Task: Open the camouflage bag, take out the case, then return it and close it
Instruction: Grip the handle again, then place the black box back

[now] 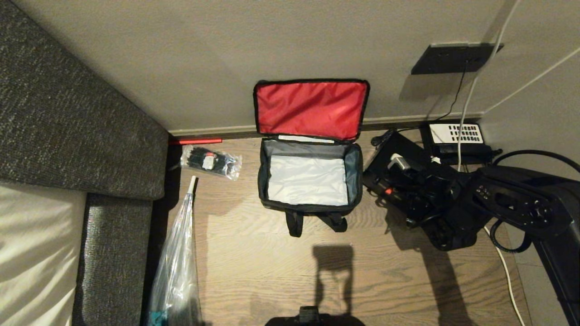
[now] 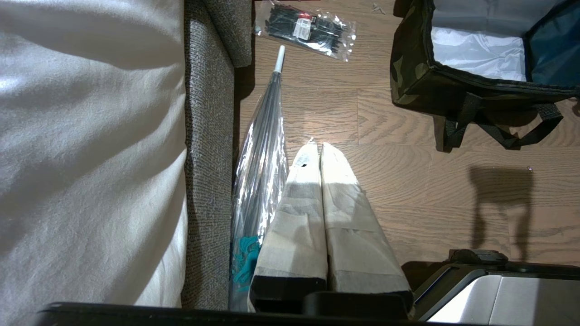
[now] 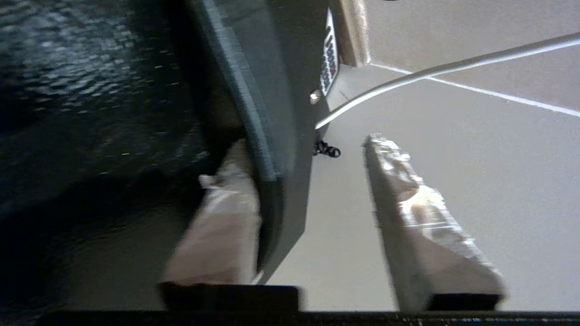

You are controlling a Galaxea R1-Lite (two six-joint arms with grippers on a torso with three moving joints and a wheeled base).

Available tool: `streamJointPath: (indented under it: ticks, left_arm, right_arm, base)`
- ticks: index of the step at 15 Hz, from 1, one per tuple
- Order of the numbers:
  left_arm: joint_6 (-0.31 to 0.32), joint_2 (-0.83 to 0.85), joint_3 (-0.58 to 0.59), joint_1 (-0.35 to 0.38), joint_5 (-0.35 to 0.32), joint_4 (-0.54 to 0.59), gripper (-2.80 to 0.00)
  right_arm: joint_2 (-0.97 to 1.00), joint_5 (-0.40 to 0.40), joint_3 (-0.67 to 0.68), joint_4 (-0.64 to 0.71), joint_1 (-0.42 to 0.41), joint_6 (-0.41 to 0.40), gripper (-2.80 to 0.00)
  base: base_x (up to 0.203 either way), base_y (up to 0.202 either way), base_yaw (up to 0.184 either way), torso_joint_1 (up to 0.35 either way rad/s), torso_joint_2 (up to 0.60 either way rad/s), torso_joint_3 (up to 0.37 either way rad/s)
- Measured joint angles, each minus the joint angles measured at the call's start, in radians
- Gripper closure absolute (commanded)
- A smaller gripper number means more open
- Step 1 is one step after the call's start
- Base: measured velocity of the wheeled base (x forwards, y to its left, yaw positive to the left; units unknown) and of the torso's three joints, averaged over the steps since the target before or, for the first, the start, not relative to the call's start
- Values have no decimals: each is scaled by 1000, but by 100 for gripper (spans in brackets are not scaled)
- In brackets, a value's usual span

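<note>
Camo bag point(image 1: 310, 206) sits open on floor by wall, lid up. Black case point(image 1: 390, 163) straddled by right tool point(image 3: 312, 181), fingers apart, grip can't be told. Left tool point(image 2: 321, 149) clenched, empty.

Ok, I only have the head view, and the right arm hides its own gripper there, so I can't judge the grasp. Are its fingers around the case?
Observer: In the right wrist view the right gripper stands open with an edge of the case between its fingers. One finger lies right beside that edge, the other stands apart from it.
Operator: And the left gripper? It's out of my picture.
Observer: The left wrist view shows the left gripper shut, fingertips together, over the wooden floor next to a clear folded umbrella.
</note>
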Motion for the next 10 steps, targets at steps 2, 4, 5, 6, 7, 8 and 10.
streamJointPath:
  ticks: [2, 4, 5, 6, 7, 8, 10]
  left_arm:
    - [0, 0, 0, 0, 0, 0, 0]
    - [-1, 0, 0, 0, 0, 0, 0]
    - [0, 0, 0, 0, 0, 0, 0]
    - [0, 0, 0, 0, 0, 0, 0]
    - [0, 0, 0, 0, 0, 0, 0]
    - [0, 0, 0, 0, 0, 0, 0]
    - [0, 0, 0, 0, 0, 0, 0]
  right_arm:
    - [3, -1, 2, 1, 0, -2, 0]
    - [1, -2, 3, 1, 0, -2, 0]
    - [-1, -1, 3, 0, 0, -2, 0]
    - [-5, -1, 5, 2, 0, -2, 0]
    - [-13, 0, 12, 2, 0, -2, 0]
    - [-26, 0, 20, 8, 1, -5, 0]
    - [-64, 3, 38, 20, 1, -18, 0]
  base:
    - [0, 0, 0, 0, 0, 0]
    - [0, 0, 0, 0, 0, 0]
    - [0, 0, 0, 0, 0, 0]
    - [0, 0, 0, 0, 0, 0]
    - [0, 0, 0, 0, 0, 0]
    - [0, 0, 0, 0, 0, 0]
    - [0, 0, 0, 0, 0, 0]
